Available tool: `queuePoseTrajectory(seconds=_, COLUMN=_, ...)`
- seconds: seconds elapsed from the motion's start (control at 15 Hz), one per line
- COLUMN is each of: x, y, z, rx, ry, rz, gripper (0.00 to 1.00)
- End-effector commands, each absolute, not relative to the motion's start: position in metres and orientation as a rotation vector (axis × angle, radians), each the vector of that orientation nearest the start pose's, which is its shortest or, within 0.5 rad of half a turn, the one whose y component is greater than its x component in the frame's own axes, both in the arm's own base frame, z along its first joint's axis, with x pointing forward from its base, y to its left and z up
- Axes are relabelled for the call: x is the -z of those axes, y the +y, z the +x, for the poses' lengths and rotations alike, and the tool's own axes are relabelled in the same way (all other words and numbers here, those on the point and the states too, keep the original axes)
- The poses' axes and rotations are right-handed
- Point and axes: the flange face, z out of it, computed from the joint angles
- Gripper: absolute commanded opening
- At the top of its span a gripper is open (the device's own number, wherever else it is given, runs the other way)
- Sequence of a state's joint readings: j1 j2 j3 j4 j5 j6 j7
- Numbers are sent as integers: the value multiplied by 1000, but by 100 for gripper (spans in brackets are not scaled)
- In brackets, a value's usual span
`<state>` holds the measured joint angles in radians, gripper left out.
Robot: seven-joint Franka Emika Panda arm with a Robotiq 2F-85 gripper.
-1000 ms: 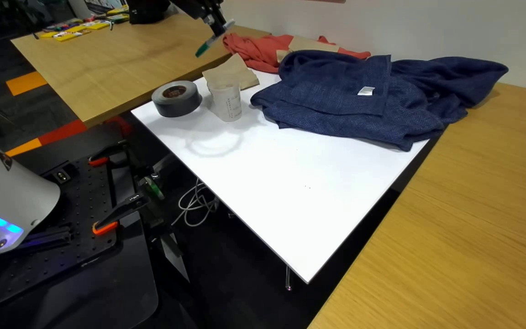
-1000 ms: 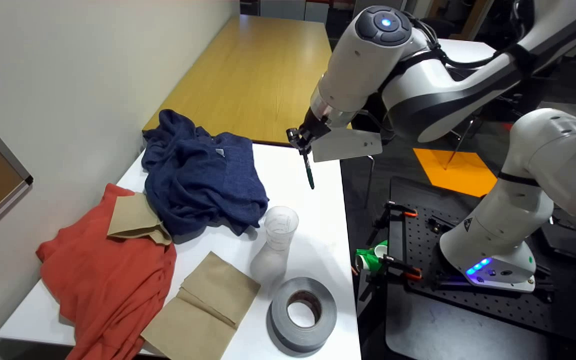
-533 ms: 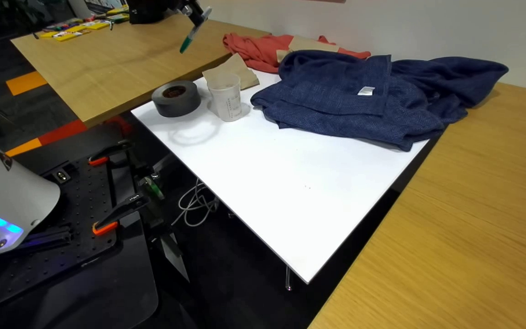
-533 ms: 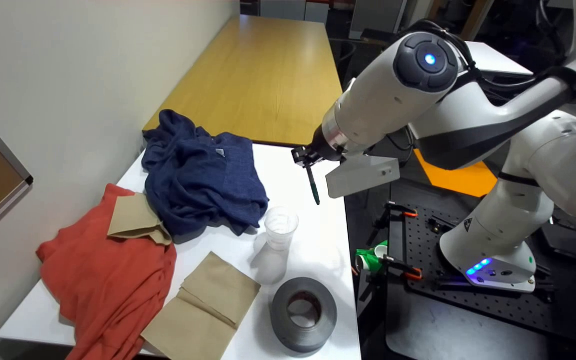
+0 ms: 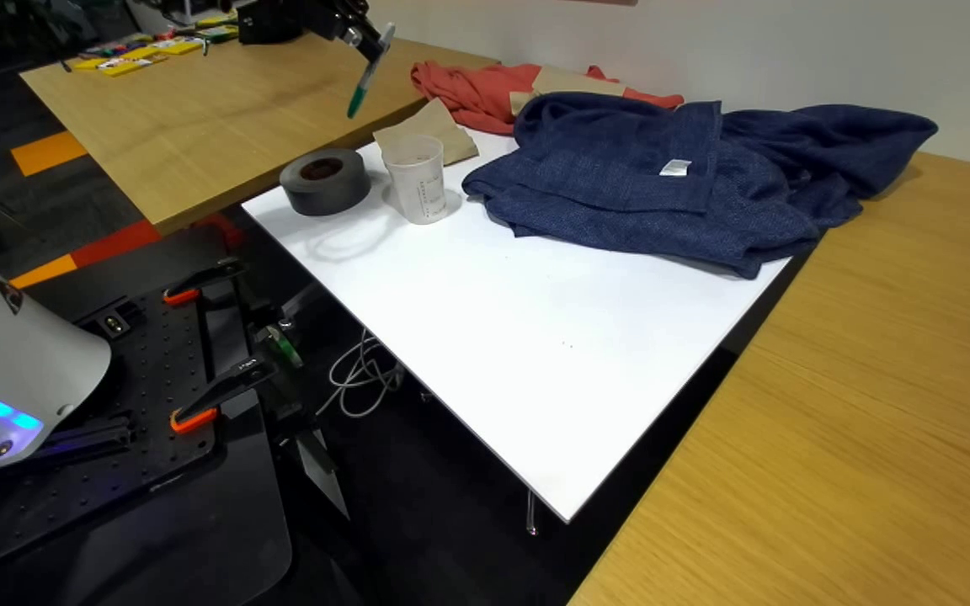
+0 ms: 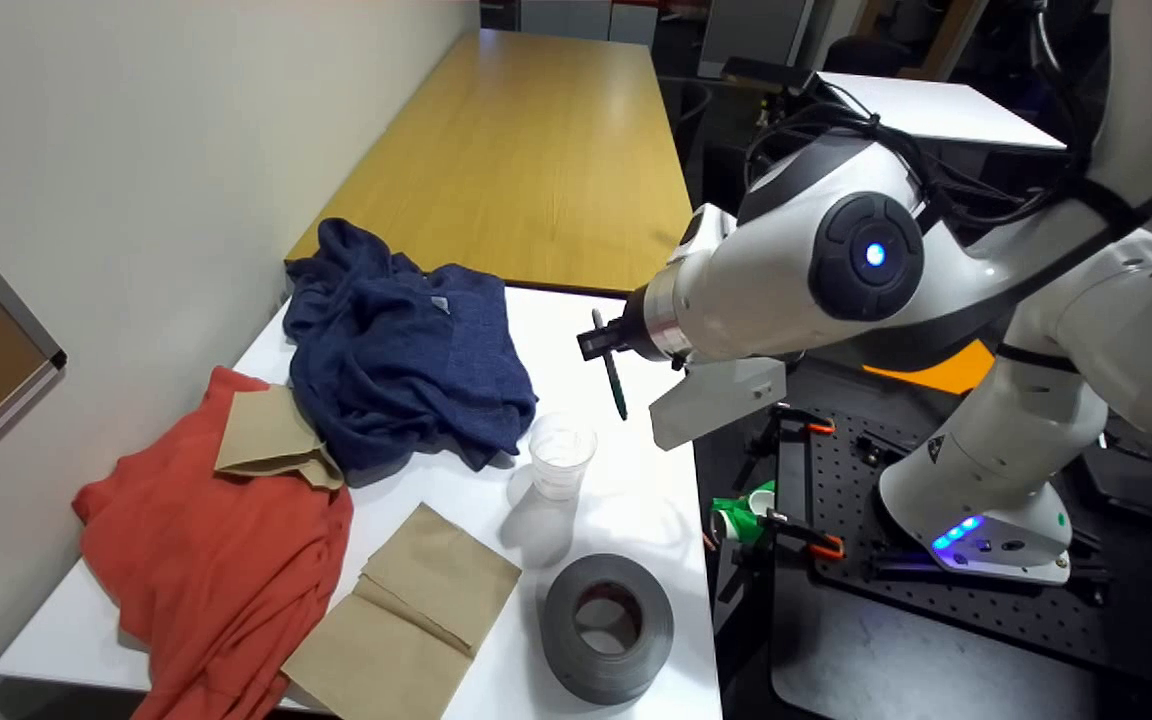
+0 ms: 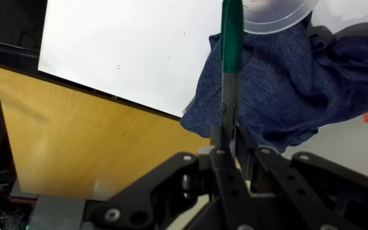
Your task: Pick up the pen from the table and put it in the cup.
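Note:
My gripper (image 7: pixel 232 135) is shut on the pen (image 7: pixel 232 54). The pen's green end points away from the fingers, and its pale barrel sits between the fingertips. In both exterior views the pen (image 5: pixel 358 99) (image 6: pixel 615 385) hangs in the air, green end down and slightly tilted, with the gripper (image 5: pixel 375 52) (image 6: pixel 600 342) around its upper part. The translucent cup (image 5: pixel 418 185) (image 6: pixel 561 458) stands upright on the white table (image 5: pixel 527 337) (image 6: pixel 548 335). The pen is above and apart from the cup. In the wrist view the cup (image 7: pixel 276 20) shows partly at the top edge, beside the green end.
A grey tape roll (image 5: pixel 325 189) (image 6: pixel 606 630) lies near the cup. Brown paper (image 5: pixel 434 130) (image 6: pixel 416 610) lies behind it. A dark blue cloth (image 5: pixel 620 177) (image 6: pixel 406 360) and a red cloth (image 5: pixel 477 93) (image 6: pixel 226 560) cover the wall side. Wooden tabletops (image 5: pixel 855 379) (image 6: pixel 526 150) adjoin.
The gripper has carried the pen nearer to the cup's side of the table. The wrist has turned, and the pen hangs more upright. The cup has not moved.

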<state>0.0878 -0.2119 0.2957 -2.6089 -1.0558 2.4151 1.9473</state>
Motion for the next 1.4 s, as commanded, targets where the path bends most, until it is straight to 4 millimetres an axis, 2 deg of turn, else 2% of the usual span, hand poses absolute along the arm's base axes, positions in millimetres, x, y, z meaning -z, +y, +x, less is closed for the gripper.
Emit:
queuePoseTrajectory(seconds=0.0, x=-300, y=160, z=413, rx=1220, ry=1153, rz=-3038, gripper=3)
queuePoseTrajectory(seconds=0.27, x=-276, y=167, z=428, rx=1268, ry=1123, rz=-3027, gripper=3)
queuePoseTrajectory(seconds=0.73, x=-250, y=185, z=454, rx=1362, ry=1084, rz=-2993, gripper=3)
queuePoseTrajectory(seconds=1.0, x=-237, y=193, z=459, rx=1441, ry=1070, rz=-2997, gripper=3)
queuePoseTrajectory(seconds=1.33, x=-223, y=203, z=452, rx=1491, ry=1050, rz=-3035, gripper=3)
